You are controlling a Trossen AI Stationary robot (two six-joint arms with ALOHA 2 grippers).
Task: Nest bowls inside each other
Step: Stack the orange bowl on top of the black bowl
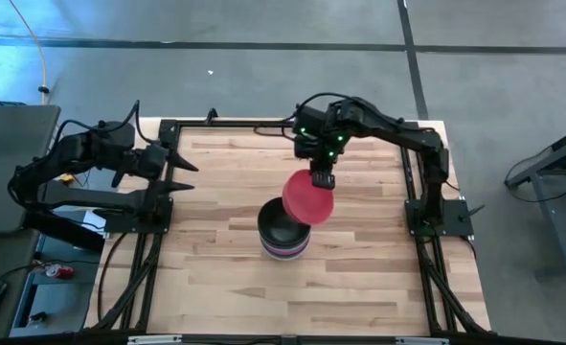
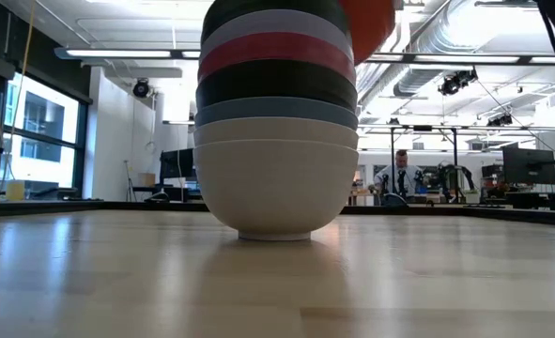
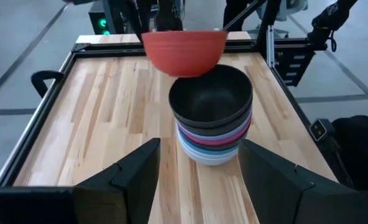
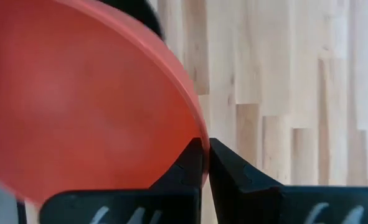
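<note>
A stack of several nested bowls (image 1: 283, 233) stands on its white bottom bowl's foot near the table's middle, with a black bowl on top (image 3: 212, 99). In the low view the stack (image 2: 277, 122) fills the centre. My right gripper (image 1: 322, 178) is shut on a red bowl (image 1: 308, 196), which hovers above the stack's far right side (image 3: 184, 51). My left gripper (image 1: 182, 175) waits open at the table's left edge, pointing at the stack (image 3: 199, 180). My right gripper (image 4: 206, 155) pinches the red bowl's rim (image 4: 199, 134) on its far side, one finger inside the bowl and one outside. The fingers come from above, pointing down. The bowl is lifted clear, mouth up and slightly tilted, just above the stack's top black bowl.
Bare wooden tabletop (image 1: 225, 278) lies all round the stack, bounded by a black frame (image 1: 168, 129). In the low view a person (image 2: 401, 174) shows far off in the room behind the table.
</note>
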